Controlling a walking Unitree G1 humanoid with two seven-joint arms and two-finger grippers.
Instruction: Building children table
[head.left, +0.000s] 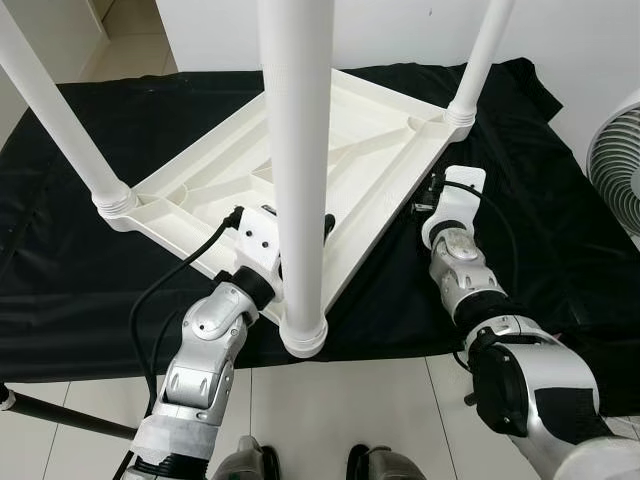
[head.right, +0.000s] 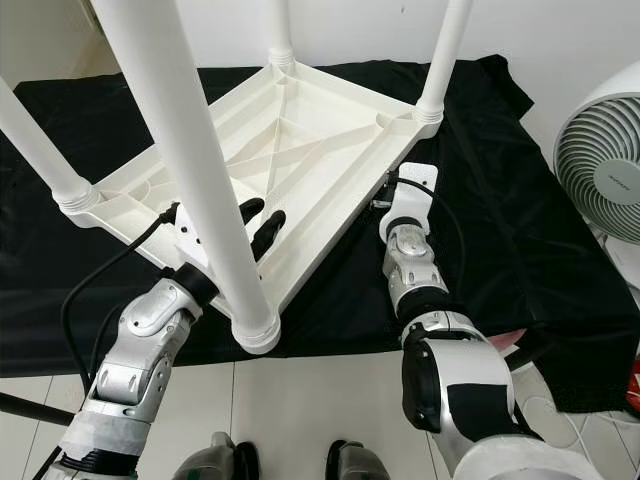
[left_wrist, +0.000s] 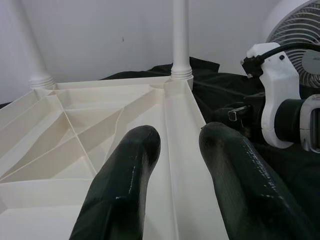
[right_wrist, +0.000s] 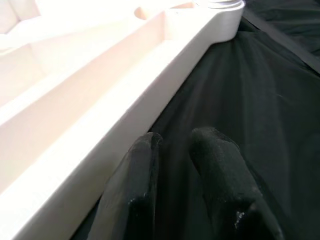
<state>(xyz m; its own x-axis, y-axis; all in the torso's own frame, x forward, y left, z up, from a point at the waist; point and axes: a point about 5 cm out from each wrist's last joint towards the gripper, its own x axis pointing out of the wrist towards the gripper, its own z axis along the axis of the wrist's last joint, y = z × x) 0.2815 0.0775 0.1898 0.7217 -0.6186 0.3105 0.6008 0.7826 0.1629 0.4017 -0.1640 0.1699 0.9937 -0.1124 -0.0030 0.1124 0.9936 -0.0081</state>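
Observation:
A white plastic children's table (head.left: 350, 140) lies upside down on a black cloth (head.left: 560, 230). Its legs stand up from the corners; the near leg (head.left: 296, 150) rises right in front of me. My left gripper (head.right: 260, 218) reaches over the near rim beside that leg. It is open (left_wrist: 180, 145), its fingers apart above the ribbed underside and holding nothing. My right gripper (right_wrist: 176, 142) lies low on the cloth along the table's right rim (right_wrist: 125, 100). A narrow gap shows between its fingers, and the inner finger (right_wrist: 142, 165) is close against the rim.
A white fan (head.right: 605, 165) stands at the right, beyond the cloth's edge. Pale floor tiles (head.left: 330, 410) lie between me and the cloth. A dark pole (head.left: 60, 415) slants across the floor at the lower left. A white wall runs behind the table.

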